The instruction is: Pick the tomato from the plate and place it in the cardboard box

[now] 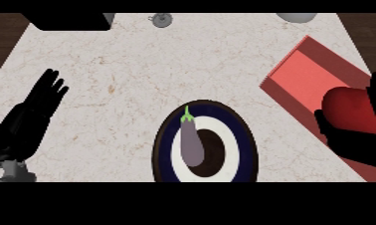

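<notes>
A red tomato (352, 109) sits in my right hand (345, 137), whose fingers curl round it from below at the right edge. Hand and tomato hover over the near part of the red-lined box (305, 77), which lies slanted at the right. The dark-rimmed plate (242, 142) with white and brown rings lies at the bottom centre. A purple eggplant (192, 142) with a green stem lies on it. My left hand (33, 114) rests open at the left edge, fingers pointing up.
A black object (70, 21) stands at the counter's far left corner. A small grey round item (160, 19) and a pale grey round object (297, 17) sit along the far edge. Dark wood shows past both side edges of the marble counter.
</notes>
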Controlling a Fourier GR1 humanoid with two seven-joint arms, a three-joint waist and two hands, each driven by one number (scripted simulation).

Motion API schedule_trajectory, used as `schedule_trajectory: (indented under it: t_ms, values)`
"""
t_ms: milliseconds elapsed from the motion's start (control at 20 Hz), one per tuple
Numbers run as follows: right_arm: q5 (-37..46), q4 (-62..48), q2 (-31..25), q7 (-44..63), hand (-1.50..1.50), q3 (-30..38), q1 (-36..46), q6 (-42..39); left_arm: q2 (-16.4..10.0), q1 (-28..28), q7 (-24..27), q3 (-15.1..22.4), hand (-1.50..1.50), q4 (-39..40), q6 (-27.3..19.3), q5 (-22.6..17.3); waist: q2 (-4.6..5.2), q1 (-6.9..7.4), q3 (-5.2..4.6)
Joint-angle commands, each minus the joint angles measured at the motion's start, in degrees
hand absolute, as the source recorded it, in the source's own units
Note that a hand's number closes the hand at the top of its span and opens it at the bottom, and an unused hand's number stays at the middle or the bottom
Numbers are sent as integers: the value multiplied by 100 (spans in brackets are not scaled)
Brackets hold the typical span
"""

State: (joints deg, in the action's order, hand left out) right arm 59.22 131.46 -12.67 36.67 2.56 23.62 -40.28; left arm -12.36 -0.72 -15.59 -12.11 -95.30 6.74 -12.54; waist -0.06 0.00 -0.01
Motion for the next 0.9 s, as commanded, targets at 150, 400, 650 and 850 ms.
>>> schedule_trajectory:
  t_ms: [150,400,650,850]
  values:
    - [-576,-903,-659,-1353,150,1117,-330,691,16,-115,-71,-46,0,64,-5,15,9,1,3]
    - [-165,-1960,-655,-1921,150,782,-283,1619,-123,-140,-268,-181,0,-63,88,-119,13,41,2]
    - [-369,-2593,-673,-2535,150,1098,-630,2137,8,-257,188,-115,0,426,96,108,11,8,1]
    - [-381,-3601,-682,-2854,150,1078,-544,2328,75,-234,-174,17,0,-14,25,55,12,36,3]
